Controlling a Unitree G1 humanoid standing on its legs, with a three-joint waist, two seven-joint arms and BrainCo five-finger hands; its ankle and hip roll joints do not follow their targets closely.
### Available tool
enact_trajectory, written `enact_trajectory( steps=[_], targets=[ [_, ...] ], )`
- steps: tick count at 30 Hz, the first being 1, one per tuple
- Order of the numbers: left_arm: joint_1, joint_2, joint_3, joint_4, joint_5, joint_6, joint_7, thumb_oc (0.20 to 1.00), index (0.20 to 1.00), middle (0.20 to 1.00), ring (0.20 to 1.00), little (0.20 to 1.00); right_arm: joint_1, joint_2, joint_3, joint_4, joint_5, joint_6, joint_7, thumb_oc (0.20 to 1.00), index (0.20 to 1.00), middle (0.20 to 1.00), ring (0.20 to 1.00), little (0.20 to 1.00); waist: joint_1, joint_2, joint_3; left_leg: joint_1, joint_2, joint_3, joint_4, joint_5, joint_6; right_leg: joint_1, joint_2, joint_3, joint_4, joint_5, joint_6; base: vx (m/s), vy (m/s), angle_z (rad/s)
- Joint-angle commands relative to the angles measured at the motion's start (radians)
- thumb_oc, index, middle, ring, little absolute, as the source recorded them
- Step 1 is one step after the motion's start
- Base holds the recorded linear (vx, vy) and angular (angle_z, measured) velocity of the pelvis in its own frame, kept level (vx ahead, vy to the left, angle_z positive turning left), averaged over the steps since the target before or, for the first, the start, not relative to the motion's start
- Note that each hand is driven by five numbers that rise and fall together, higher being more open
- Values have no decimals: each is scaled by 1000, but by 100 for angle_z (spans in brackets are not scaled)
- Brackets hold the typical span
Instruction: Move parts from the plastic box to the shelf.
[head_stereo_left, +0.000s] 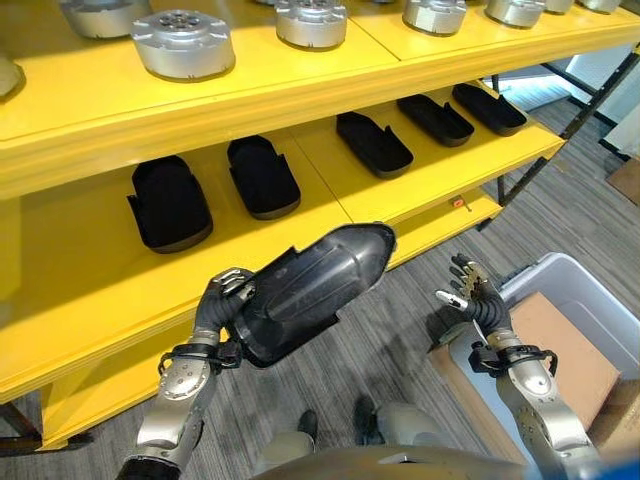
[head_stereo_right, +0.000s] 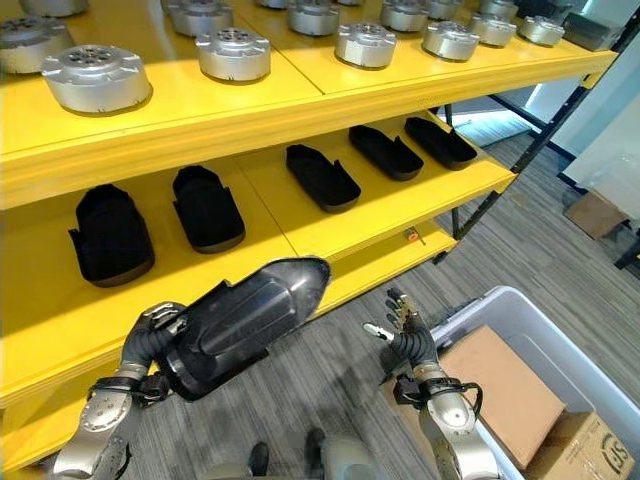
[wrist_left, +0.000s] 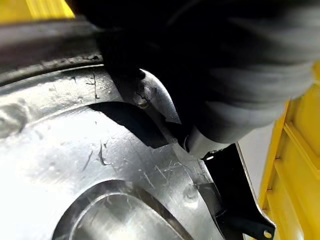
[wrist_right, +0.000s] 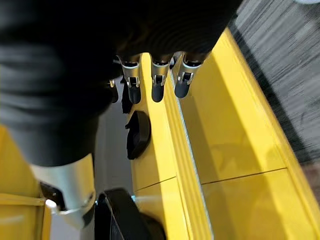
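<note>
My left hand (head_stereo_left: 222, 305) sits in the lower left of the left eye view, fingers curled round the wide end of a dark shell part (head_stereo_left: 310, 290). The part is held in the air in front of the yellow shelf (head_stereo_left: 420, 190), lower centre of the frame, tilted so its rounded nose points up and to the right.

Part appearance: long, dark grey to black, glossy, with a smooth domed outer skin, a raised ridge along its length and a stepped, notched edge at the wide end near my fingers. In the left wrist view its inner face (wrist_left: 100, 165) reads as pale, scratched metal with a recessed oval and small dimples.

Middle shelf level: five black parts of similar outline lie in a row, running from centre left to upper right, each apart from its neighbour. The nearest to my held part is the one at centre left (head_stereo_left: 169, 203). Top shelf level: round silver metal discs (head_stereo_left: 184, 44) line the upper edge of the frame.

My right hand (head_stereo_left: 471, 298) is in the lower right, fingers straight and spread, holding nothing, above the grey carpet. Just beside it to the right is the grey plastic box (head_stereo_left: 572, 277), with a flat brown cardboard piece (head_stereo_left: 560, 345) inside.
</note>
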Motion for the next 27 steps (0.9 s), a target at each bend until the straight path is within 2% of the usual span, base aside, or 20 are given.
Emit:
enact_trajectory(
  steps=[1, 6, 11, 12, 13, 15, 17, 18, 19, 20, 21, 22, 23, 24, 25, 26, 27],
  targets=[
    [-28, -30, 39, -126, -2, -68, -14, 200, 200, 200, 200, 200, -70, -55, -6, -39, 9, -50, 9, 1000, 1000, 1000, 1000, 1000, 8, 2, -14, 27, -32, 52, -40, -6, -16, 115, -21, -49, -161, 113, 2, 45, -69, 63],
    [-3, -28, 49, -143, -13, -71, -22, 200, 200, 200, 200, 200, -71, -54, -7, -26, 1, -52, 8, 1000, 1000, 1000, 1000, 1000, 22, 2, -37, 17, -29, 69, -29, -3, -22, 155, -32, -61, -218, 122, -4, 37, -51, 9],
    [6, -38, 42, -138, -36, -69, -26, 200, 200, 200, 200, 200, -61, -65, -5, -19, 11, -49, 13, 1000, 1000, 1000, 1000, 1000, 27, -3, -19, -38, -38, 78, 101, -39, -51, 177, -47, -95, -229, 113, -12, -50, -11, 13],
    [-4, -29, 34, -140, -51, -71, -33, 200, 200, 200, 200, 200, -65, -92, -27, -25, 15, -57, 4, 1000, 1000, 1000, 1000, 1000, 26, -13, 28, -116, 0, 152, 253, -42, -94, 175, -75, -120, -218, 117, -18, -191, 68, 85],
    [-6, -26, 35, -139, -50, -69, -29, 200, 200, 200, 200, 200, -69, -97, -34, -28, 16, -59, -1, 1000, 1000, 1000, 1000, 1000, 22, -27, 31, -129, 56, 192, 286, -50, -91, 174, -94, -126, -221, 122, -15, -197, 102, 100],
    [1, -27, 41, -143, -59, -68, -27, 200, 200, 200, 200, 200, -58, -102, -43, -31, 14, -58, -10, 1000, 1000, 1000, 1000, 1000, 17, -38, 22, -102, 157, 236, 257, -64, -80, 173, -123, -138, -217, 117, -6, -3, 111, 66],
    [6, -36, 38, -143, -64, -67, -23, 200, 200, 200, 200, 200, -31, -103, -62, -30, 11, -56, -17, 1000, 1000, 1000, 1000, 1000, 1, -28, 4, -68, 277, 259, 175, 1, -104, 171, -152, -161, -204, 95, 9, 45, 157, 29],
    [7, -37, 37, -144, -64, -67, -23, 200, 200, 200, 200, 200, -29, -104, -62, -32, 11, -56, -17, 1000, 1000, 1000, 1000, 1000, 1, -26, 4, -60, 280, 259, 161, 7, -108, 172, -149, -162, -201, 92, 7, 40, 268, 43],
    [-7, -40, 28, -134, -65, -62, -12, 200, 200, 200, 200, 200, -6, -101, -80, -25, 15, -58, -38, 1000, 1000, 1000, 1000, 1000, -19, -2, -10, -49, 399, 295, 45, 129, -143, 160, -174, -188, -168, 65, 17, 37, 304, 59],
    [-16, -37, 21, -134, -64, -59, -10, 200, 200, 200, 200, 200, -2, -101, -83, -24, 18, -60, -47, 1000, 1000, 1000, 1000, 1000, -19, 8, -11, -58, 435, 294, 9, 185, -163, 158, -187, -194, -156, 56, 25, 42, 418, 68],
    [-25, -38, 12, -129, -69, -57, -5, 200, 200, 200, 200, 200, 5, -101, -90, -26, 24, -63, -54, 1000, 1000, 1000, 1000, 1000, -22, 22, -13, -52, 454, 278, -38, 221, -178, 151, -196, -198, -133, 42, 33, 51, 325, 64],
    [-38, -40, 1, -124, -63, -57, 0, 200, 200, 200, 200, 200, 5, -102, -94, -29, 25, -63, -60, 1000, 1000, 1000, 1000, 1000, -20, 37, -11, -58, 459, 245, -54, 255, -193, 148, -206, -195, -113, 42, 40, 55, 303, 49],
    [-43, -39, -2, -116, -71, -55, -9, 200, 200, 200, 200, 200, -1, -100, -96, -33, 29, -62, -60, 1000, 1000, 1000, 1000, 1000, -18, 44, -10, -40, 441, 212, -47, 192, -191, 147, -214, -177, -103, 35, 45, 35, 203, 41],
    [-45, -39, -2, -116, -71, -55, -10, 200, 200, 200, 200, 200, -2, -100, -97, -33, 29, -62, -60, 1000, 1000, 1000, 1000, 1000, -18, 44, -11, -44, 440, 211, -44, 193, -190, 145, -215, -176, -105, 38, 45, 78, 284, 16],
    [-63, -36, -14, -111, -72, -52, -17, 200, 200, 200, 200, 200, 0, -90, -113, -36, 24, -64, -62, 1000, 1000, 1000, 1000, 1000, -26, 55, -26, -49, 414, 221, -32, 150, -204, 160, -248, -186, -93, 41, 59, 64, 192, -10],
    [-64, -36, -15, -111, -72, -52, -17, 200, 200, 200, 200, 200, 0, -90, -113, -37, 24, -64, -62, 1000, 1000, 1000, 1000, 1000, -27, 54, -25, -50, 412, 220, -30, 148, -204, 161, -251, -187, -92, 40, 60, 160, 404, 10],
    [-80, -23, -21, -108, -71, -55, -27, 200, 200, 200, 200, 200, 3, -77, -134, -52, 16, -65, -66, 1000, 1000, 1000, 1000, 1000, -26, 50, -27, -56, 371, 229, -6, 100, -200, 185, -293, -191, -91, 57, 79, 125, 321, 41]
  ],
)
